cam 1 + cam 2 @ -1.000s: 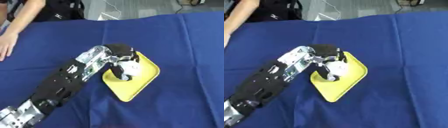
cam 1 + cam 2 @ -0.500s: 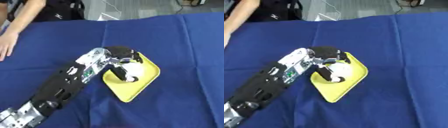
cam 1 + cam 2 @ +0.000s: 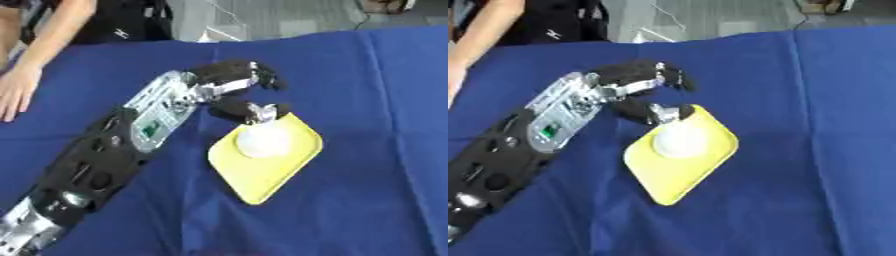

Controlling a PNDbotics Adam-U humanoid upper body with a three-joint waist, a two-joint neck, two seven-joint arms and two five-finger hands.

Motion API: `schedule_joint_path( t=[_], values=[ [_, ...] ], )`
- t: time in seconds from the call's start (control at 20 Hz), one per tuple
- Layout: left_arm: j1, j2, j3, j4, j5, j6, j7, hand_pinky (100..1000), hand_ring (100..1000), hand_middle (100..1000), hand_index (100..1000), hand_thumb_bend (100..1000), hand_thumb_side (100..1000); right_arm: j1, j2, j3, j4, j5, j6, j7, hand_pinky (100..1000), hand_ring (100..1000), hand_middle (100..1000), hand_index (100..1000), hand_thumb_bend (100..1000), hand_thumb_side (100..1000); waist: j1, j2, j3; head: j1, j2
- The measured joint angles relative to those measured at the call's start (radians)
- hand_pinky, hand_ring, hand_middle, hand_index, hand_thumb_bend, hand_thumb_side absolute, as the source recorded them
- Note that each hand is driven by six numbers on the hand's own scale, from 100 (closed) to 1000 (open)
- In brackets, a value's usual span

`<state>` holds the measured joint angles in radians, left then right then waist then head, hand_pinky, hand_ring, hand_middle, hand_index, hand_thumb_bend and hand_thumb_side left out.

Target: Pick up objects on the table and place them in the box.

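A white ball (image 3: 260, 140) lies on a flat yellow tray (image 3: 267, 167) in the middle of the blue table. My left hand (image 3: 234, 81) hovers just behind and above the ball, fingers spread and relaxed, holding nothing. Its thumb tip (image 3: 256, 112) is close to the ball's far side; I cannot tell whether it touches. My left arm (image 3: 114, 150) stretches in from the lower left. The right hand shows in neither view.
The blue cloth (image 3: 376, 110) covers the whole table. At the far left edge a person's bare hand (image 3: 15, 93) rests on the cloth. Beyond the far edge stands a clear, box-like thing (image 3: 654, 32).
My left hand has opened and lifted back off the white ball, which now lies free on the yellow tray. The camera view has shifted a little.
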<state>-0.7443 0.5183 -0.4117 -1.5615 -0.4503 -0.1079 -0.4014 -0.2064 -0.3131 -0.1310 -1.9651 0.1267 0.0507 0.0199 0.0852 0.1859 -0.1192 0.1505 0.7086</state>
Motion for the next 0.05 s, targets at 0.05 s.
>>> schedule_joint_path(
  t=[0.05],
  values=[
    [0.003, 0.007, 0.005, -0.016, 0.016, 0.012, -0.001, 758, 726, 771, 889, 295, 1000, 0.0, 0.0, 0.0, 0.0, 0.0, 0.0, 0.0, 777, 790, 831, 950, 100, 914, 0.0, 0.0, 0.001, 0.0, 0.0]
  ],
)
